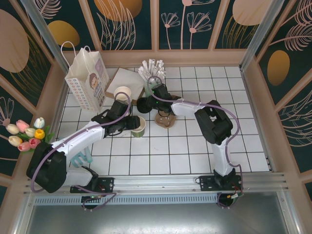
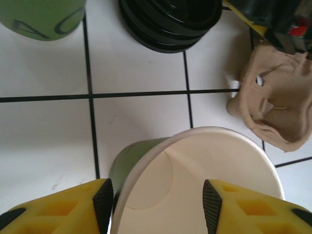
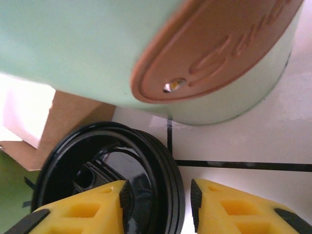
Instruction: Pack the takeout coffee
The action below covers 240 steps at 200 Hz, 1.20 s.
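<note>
The takeout coffee (image 1: 138, 126) is a dark green paper cup standing upright on the tiles, its top open and cream inside (image 2: 204, 180). My left gripper (image 1: 130, 124) (image 2: 157, 207) is open over its near rim, one pad outside the green wall and the other over the mouth. A stack of black round lids (image 1: 144, 104) (image 2: 170, 19) (image 3: 97, 156) lies just beyond the cup. My right gripper (image 1: 149, 101) (image 3: 160, 200) is open astride the rim of that stack, and a strip of white tile shows between the outer pad and the lid's edge.
A brown pulp cup carrier (image 1: 165, 120) (image 2: 278, 102) sits right of the cup. The pale green cup with white sticks (image 1: 152, 74) (image 3: 97, 48) stands behind the lids. A stack of cream cups (image 1: 123, 92) and a paper bag (image 1: 87, 80) are at the back left, with tulips (image 1: 27, 134) on the left wall.
</note>
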Each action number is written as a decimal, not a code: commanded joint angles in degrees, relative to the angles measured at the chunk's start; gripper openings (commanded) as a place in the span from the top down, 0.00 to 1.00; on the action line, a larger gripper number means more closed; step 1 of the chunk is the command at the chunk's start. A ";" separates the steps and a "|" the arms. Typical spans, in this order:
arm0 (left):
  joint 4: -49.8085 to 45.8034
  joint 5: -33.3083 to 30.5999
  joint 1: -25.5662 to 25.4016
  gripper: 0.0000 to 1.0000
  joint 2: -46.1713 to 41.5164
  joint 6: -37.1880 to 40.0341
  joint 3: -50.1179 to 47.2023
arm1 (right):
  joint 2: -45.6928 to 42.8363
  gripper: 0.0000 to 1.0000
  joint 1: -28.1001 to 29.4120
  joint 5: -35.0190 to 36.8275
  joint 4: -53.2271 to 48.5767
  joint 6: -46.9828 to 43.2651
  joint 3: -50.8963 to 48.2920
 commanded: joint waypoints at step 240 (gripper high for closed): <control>0.73 -3.17 -0.32 0.01 -4.40 -2.04 -0.50 | -0.06 0.84 0.79 3.94 -2.25 -11.49 3.67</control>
